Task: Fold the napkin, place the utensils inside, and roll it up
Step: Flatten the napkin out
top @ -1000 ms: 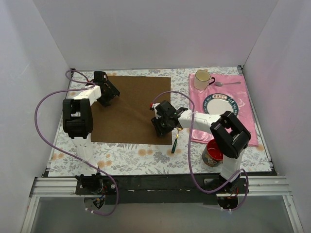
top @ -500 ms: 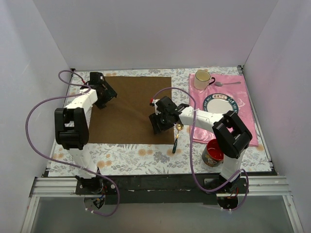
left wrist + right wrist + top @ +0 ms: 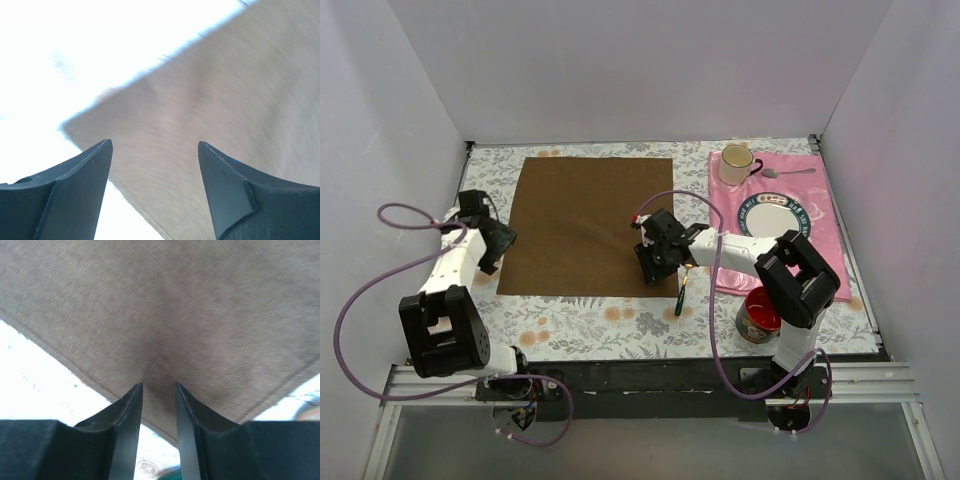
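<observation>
The brown napkin [image 3: 585,220] lay spread flat on the floral bench [image 3: 600,320], slightly left of centre. The left claw [image 3: 492,245] hung low at the napkin's near left corner. In its wrist view the claw [image 3: 154,145] was released, its fingers wide apart, with that corner of cloth [image 3: 240,100] showing beyond them. The right claw [image 3: 655,262] sat on the near right corner. Its wrist view showed the fingers [image 3: 131,410] drawn to a narrow gap over the cloth [image 3: 160,300], though I could not tell whether they gripped it. The spoon [image 3: 680,295], gold bowl far and dark handle near, lay on the bench just beside that corner. Further right, a pink placemat [image 3: 830,200] carried a plate [image 3: 775,213] and a cup [image 3: 736,163].
</observation>
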Available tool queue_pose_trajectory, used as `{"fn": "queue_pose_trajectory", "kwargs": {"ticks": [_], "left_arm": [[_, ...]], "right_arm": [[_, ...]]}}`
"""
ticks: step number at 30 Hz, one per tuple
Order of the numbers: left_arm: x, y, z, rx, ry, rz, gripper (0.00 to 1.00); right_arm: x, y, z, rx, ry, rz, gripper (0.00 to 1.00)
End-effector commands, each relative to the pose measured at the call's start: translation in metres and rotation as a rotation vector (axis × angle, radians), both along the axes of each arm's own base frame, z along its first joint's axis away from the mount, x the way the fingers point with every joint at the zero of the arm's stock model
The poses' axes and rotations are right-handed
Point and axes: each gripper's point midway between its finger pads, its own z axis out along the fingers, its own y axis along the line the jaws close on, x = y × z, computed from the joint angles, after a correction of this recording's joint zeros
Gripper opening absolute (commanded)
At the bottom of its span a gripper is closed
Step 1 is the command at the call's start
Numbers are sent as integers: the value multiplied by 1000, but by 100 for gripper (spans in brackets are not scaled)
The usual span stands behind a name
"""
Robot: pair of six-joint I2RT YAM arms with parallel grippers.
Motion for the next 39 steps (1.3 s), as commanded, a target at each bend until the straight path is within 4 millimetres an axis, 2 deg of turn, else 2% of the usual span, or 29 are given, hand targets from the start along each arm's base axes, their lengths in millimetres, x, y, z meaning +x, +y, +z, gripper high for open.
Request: {"fn": "queue_pose_trajectory", "kwargs": {"ticks": [1, 4, 6, 12, 15, 16, 18, 19, 23, 32, 34, 39], "left_arm": [[-45, 38, -5, -38, 36, 251, 68], [-63, 48, -13, -43, 59, 343, 68], [-69, 52, -19, -53, 63, 383, 67], [-86, 64, -43, -30, 117, 428, 63], [-92, 70, -48, 0, 127, 423, 57], [-91, 71, -49, 4, 119, 412, 56], [-90, 73, -54, 23, 110, 382, 55], [-90, 72, -56, 22, 112, 371, 52], [-88, 71, -64, 21, 130, 318, 49], [-81, 77, -73, 55, 131, 264, 47], [-77, 72, -78, 26, 132, 238, 45], [-85, 69, -85, 27, 164, 247, 43]], "right_arm": [[-18, 16, 3, 62, 14, 24, 39], [-30, 18, 2, 70, 41, 48, 38], [-28, 17, 14, 85, 16, 55, 40], [0, 20, 75, 177, -116, 86, 50], [13, 11, 89, 237, -122, 74, 51], [20, 1, 89, 250, -117, 49, 51], [26, -7, 96, 290, -118, 30, 51], [32, -16, 95, 289, -118, 4, 51], [40, -30, 105, 296, -159, -16, 51], [40, -30, 114, 328, -187, 4, 51], [39, -30, 114, 334, -188, 5, 51], [43, -30, 115, 350, -194, 2, 51]]}}
